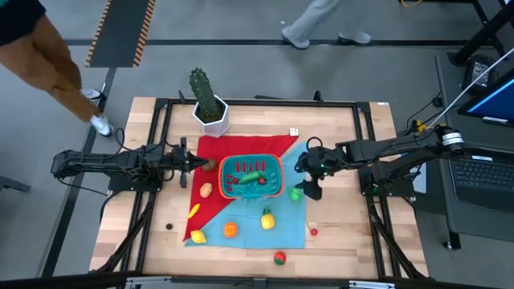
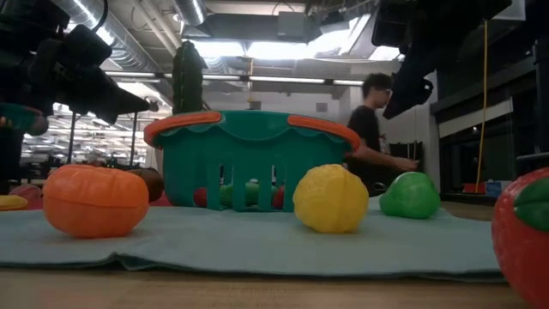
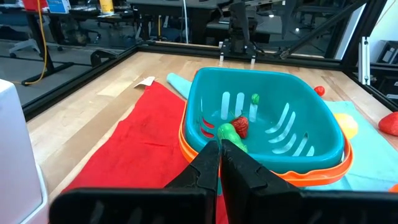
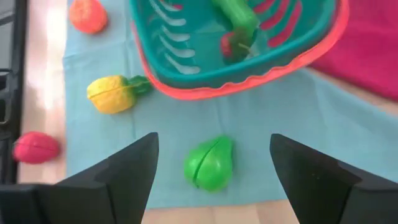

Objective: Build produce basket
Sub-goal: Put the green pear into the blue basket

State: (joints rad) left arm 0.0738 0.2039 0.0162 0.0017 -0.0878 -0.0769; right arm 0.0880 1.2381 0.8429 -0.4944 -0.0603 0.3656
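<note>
Teal basket is sitting mid-desk, long axis running left-right, holding three pieces (one green, two red). About ten produce pieces are lying outside it. Left gripper, fingers together, is hovering at its left rim; right gripper, fingers apart, is hovering over the green piece.

teal basket (produce inside), jaws closed

Grey floor with a striped mat, exposed ceiling ducts, a person beyond.
</note>
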